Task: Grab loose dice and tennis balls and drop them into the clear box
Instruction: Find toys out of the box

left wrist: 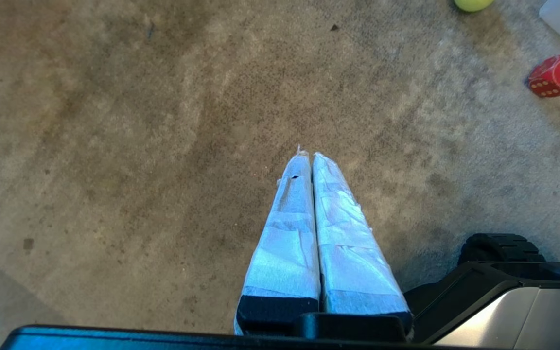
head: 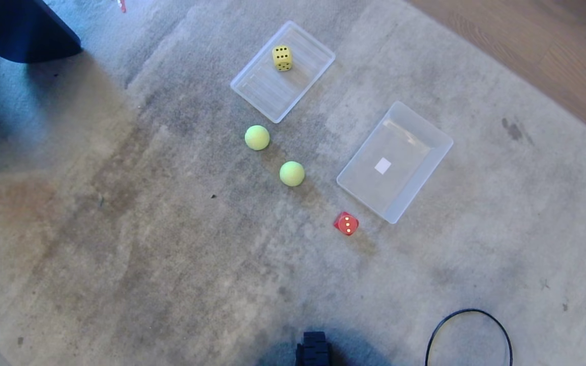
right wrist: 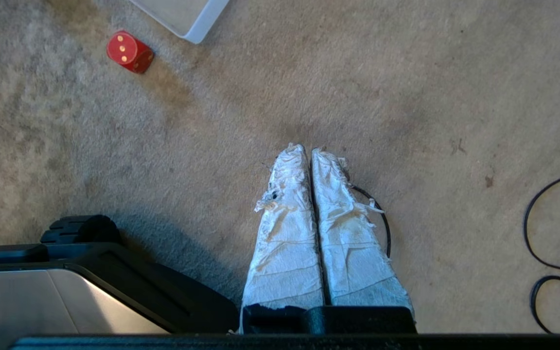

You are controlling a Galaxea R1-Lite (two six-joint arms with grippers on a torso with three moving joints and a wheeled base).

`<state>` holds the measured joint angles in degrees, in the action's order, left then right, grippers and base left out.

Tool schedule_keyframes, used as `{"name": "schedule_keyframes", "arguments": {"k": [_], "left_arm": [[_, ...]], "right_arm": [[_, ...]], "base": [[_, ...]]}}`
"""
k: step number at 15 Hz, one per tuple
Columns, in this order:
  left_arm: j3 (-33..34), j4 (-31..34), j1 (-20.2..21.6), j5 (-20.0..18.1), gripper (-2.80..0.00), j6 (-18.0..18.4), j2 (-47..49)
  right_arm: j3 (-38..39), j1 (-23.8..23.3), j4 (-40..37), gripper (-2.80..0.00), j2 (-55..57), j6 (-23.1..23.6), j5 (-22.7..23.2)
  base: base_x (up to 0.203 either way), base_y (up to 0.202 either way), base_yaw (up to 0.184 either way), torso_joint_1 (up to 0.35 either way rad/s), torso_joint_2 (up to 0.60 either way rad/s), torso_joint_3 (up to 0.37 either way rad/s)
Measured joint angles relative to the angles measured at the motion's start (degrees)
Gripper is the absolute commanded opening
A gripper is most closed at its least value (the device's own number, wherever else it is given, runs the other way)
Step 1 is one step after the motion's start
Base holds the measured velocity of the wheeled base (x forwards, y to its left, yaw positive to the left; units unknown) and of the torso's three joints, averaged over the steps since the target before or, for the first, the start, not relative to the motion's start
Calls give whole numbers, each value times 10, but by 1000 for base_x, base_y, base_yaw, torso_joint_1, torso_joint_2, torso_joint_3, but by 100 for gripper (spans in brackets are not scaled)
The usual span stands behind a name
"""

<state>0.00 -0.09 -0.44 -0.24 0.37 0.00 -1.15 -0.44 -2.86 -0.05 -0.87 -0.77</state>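
On the grey carpet two tennis balls (head: pixel 257 137) (head: pixel 292 173) lie in a diagonal line with a red die (head: pixel 346 223), which rests close to the near corner of the clear box (head: pixel 428 168). That box is empty, with a white label on its bottom. A yellow die (head: pixel 282 58) sits on the flat ribbed clear lid (head: pixel 260 94) farther back. Neither arm shows in the head view. My left gripper (left wrist: pixel 307 155) is shut and empty above bare carpet, the red die (left wrist: pixel 555 76) off to its side. My right gripper (right wrist: pixel 309 149) is shut and empty too, with the red die (right wrist: pixel 129 51) apart from it.
Black cables (head: pixel 468 330) loop on the carpet at the near right. A dark object (head: pixel 18 28) stands at the far left, and wooden floor (head: pixel 542 46) begins at the far right. My base (head: pixel 316 351) shows at the bottom edge.
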Motion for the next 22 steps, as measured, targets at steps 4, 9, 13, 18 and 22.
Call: {"name": "schedule_keyframes", "arguments": {"k": [4, 9, 13, 18, 22], "left_arm": [[0, 1, 0, 4, -280, -10, 0], [0, 2, 0, 5, -280, -15, 0], [0, 3, 0, 5, -280, -14, 0], [0, 4, 0, 11, -280, -23, 0], [0, 4, 0, 11, -280, -23, 0]], "right_arm": [[0, 0, 0, -280, 0, 8, 1], [0, 3, -3, -280, 1, 8, 2], [0, 3, -2, -280, 1, 7, 3], [0, 3, -1, -280, 1, -5, -1], [1, 3, 1, -280, 1, -6, -2]], "base": [[0, 0, 0, 2, 2, -50], [0, 0, 0, 0, 0, 0], [0, 0, 0, 0, 0, 0], [0, 0, 0, 0, 0, 0], [0, 0, 0, 0, 0, 0]]}}
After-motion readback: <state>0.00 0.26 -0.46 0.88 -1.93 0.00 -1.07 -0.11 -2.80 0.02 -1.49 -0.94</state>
